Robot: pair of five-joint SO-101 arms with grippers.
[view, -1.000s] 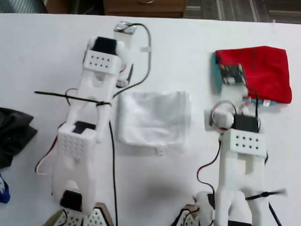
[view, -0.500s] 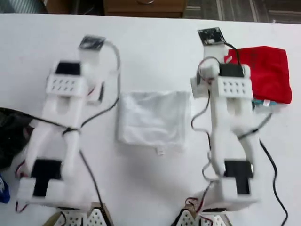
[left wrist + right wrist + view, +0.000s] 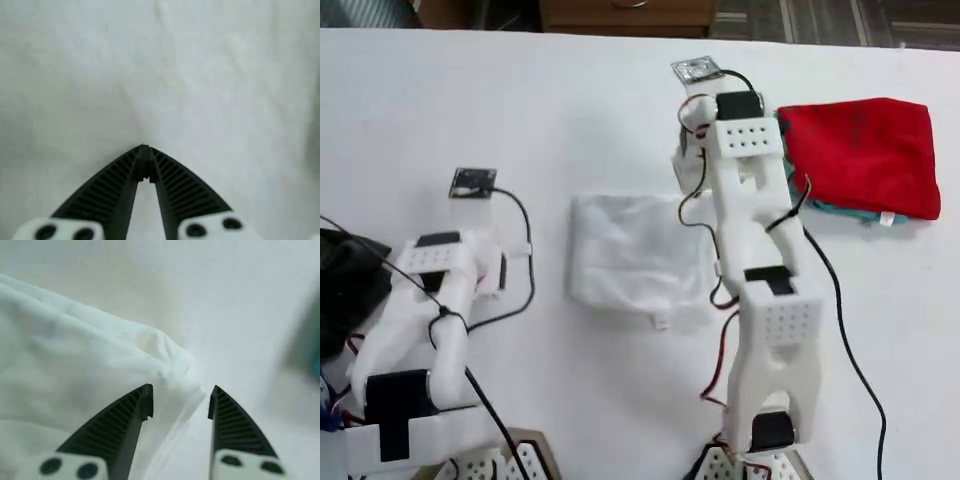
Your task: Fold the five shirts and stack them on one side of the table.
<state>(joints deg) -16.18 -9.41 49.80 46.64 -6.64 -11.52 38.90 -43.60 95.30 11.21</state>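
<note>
A folded white shirt lies mid-table. In the right wrist view my right gripper stands open just above one corner of the white shirt, the corner lying between its jaws. From above, the right arm stretches along the shirt's right edge. A folded red shirt rests on a teal one at the far right. My left gripper is shut and holds nothing, over bare white table. The left arm is folded back at the near left.
A dark crumpled garment lies at the table's left edge, with a blue item below it. Wooden furniture stands beyond the far edge. Both arms' cables trail over the table.
The left arm has drawn back from the far side to the near left. The right arm has stretched out and swung from beside the red stack over to the white shirt's corner.
</note>
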